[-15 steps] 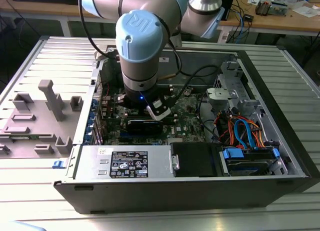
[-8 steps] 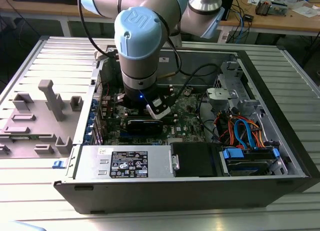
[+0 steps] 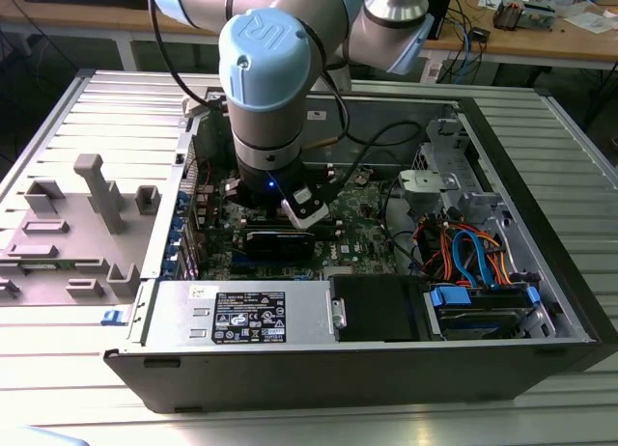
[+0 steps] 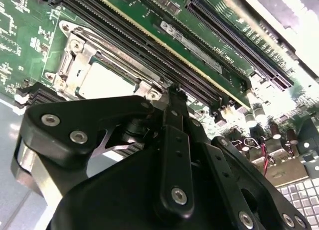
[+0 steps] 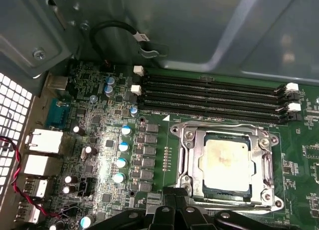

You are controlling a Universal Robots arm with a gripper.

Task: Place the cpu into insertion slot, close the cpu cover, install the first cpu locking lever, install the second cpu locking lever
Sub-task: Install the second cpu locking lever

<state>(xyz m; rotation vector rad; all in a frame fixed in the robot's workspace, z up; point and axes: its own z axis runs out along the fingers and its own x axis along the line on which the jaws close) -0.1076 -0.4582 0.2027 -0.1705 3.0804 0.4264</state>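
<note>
Exterior view. The arm [image 3: 266,69] is reaching straight down into the open computer case [image 3: 541,224], its blue-capped wrist joint facing the camera. The gripper [image 3: 307,207] is hanging low over the green motherboard [image 3: 372,234], near the board's middle. A power supply [image 3: 241,313] is lying along the near wall of the case; orange and blue cables [image 3: 468,253] are bunching toward the exterior view's right. A grey fixture [image 3: 97,190] is standing on the slatted table [image 3: 48,118] at the exterior view's left.

Second wrist view. The gripper [image 4: 172,90] is showing black linkages and a narrow finger [image 4: 174,135] whose tip is pointing at the edge of the socket beside the long memory slots [image 4: 149,46]. The fingers appear drawn together with nothing between them. The cpu [image 4: 102,80], pale and flat, is sitting inside the insertion slot [image 4: 67,56], framed by the silvery cpu cover [image 4: 75,65].

First wrist view. The cpu [image 5: 225,160] is lying square in the insertion slot [image 5: 192,182], its tan metal top showing. The cpu cover [image 5: 187,140] is lying flat around it as a silvery frame. The gripper [image 5: 172,202] is hovering just beside the socket's near edge; whether it is touching cannot be told. Four memory slots [image 5: 214,95] are running alongside the socket.
</note>
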